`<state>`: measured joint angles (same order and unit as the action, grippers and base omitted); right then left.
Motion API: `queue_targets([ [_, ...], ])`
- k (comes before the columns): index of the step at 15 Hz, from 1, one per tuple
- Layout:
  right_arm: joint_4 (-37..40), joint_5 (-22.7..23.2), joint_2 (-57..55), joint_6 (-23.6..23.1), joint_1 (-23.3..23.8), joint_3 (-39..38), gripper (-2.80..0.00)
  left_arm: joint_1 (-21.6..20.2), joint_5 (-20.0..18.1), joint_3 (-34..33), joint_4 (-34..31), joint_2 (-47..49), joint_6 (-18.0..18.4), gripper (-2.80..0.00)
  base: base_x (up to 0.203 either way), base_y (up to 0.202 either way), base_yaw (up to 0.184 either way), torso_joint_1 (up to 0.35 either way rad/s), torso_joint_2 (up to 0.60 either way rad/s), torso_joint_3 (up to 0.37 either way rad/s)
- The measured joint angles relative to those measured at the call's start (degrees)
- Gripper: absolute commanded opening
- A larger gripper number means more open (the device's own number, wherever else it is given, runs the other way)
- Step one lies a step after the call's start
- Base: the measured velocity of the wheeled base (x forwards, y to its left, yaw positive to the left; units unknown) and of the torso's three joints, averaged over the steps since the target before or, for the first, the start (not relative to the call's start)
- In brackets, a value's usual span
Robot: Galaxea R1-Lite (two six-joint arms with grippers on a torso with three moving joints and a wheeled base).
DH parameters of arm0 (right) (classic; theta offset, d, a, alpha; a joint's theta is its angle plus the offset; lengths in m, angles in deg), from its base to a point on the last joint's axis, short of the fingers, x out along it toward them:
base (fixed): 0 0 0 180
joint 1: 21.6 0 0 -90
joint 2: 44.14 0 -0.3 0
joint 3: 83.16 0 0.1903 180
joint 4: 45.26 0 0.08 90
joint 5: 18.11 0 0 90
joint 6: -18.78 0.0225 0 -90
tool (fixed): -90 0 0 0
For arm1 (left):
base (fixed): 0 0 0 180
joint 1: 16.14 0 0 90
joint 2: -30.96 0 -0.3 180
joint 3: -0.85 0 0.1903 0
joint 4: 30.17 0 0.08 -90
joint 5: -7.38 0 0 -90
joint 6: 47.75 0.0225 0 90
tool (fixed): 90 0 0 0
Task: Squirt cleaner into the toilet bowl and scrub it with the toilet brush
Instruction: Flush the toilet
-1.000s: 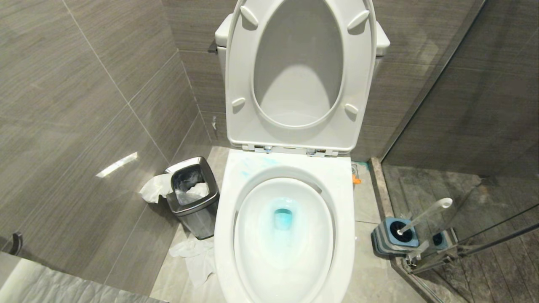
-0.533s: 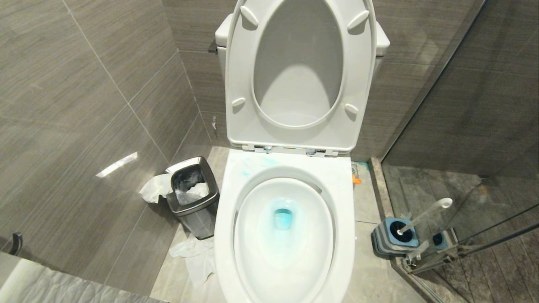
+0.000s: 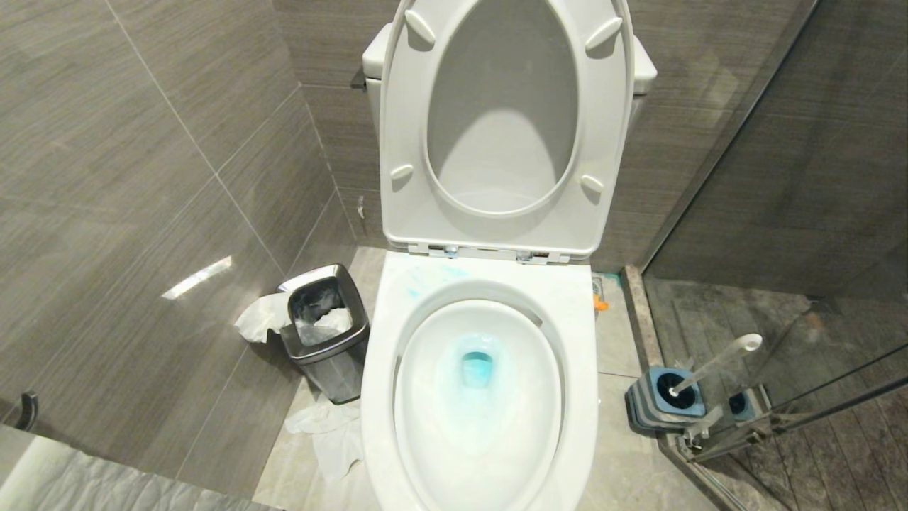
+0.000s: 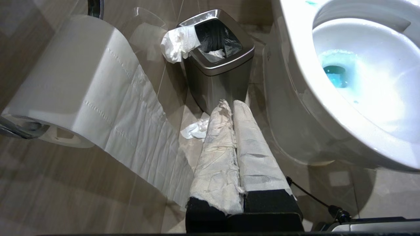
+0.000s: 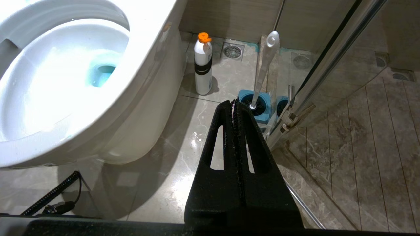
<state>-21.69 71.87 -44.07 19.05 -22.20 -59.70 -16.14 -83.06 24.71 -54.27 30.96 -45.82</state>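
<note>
Grey-tiled bathroom, both arms parked low beside the toilet, nothing changed from a second ago.
The right gripper [image 5: 234, 108] is closed and empty; just beyond its tips the toilet brush [image 5: 264, 67] stands in its holder [image 5: 257, 106], against the glass door [image 5: 328, 62]. To its side, the toilet bowl [image 5: 82, 108] holds blue cleaner [image 5: 100, 73]. The left gripper [image 4: 229, 108], paper-wrapped, is closed before the waste bin [image 4: 216, 75]. A careless reach could tip the holder or strike the glass.
</note>
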Motion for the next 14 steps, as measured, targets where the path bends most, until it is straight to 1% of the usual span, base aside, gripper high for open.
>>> queue_targets([
  [1,0.0,0.0,0.0,0.0,0.0,0.0,-2.80,0.0,-0.3,1.0,-0.3,0.0,0.4,-2.80,0.000,0.000,0.000,0.000,0.00,0.000],
  [3,0.0,0.0,0.0,0.0,0.0,0.0,-2.80,0.0,-1.2,5.2,-1.2,0.2,0.9,-2.80,0.000,0.000,0.000,0.000,0.00,0.000],
  [6,0.0,0.0,0.0,0.0,0.0,0.0,-2.80,0.0,-3.1,14.1,-2.9,2.5,1.5,-2.80,0.000,0.000,0.000,0.000,0.00,0.000],
  [9,0.0,0.0,0.0,0.0,0.0,0.0,-2.80,0.0,-4.2,25.0,-2.8,9.0,1.8,-2.80,0.000,0.000,0.000,0.000,0.00,0.000],
  [11,0.0,0.0,0.0,0.0,0.0,0.0,-2.80,0.0,-4.4,33.1,-2.7,14.8,2.0,-2.80,0.000,0.000,0.000,0.000,0.00,0.000],
  [14,0.0,0.0,0.0,0.0,0.0,0.0,-2.80,0.0,-5.0,43.5,-2.7,23.0,1.9,-2.80,0.000,0.000,0.000,0.000,0.00,0.000],
])
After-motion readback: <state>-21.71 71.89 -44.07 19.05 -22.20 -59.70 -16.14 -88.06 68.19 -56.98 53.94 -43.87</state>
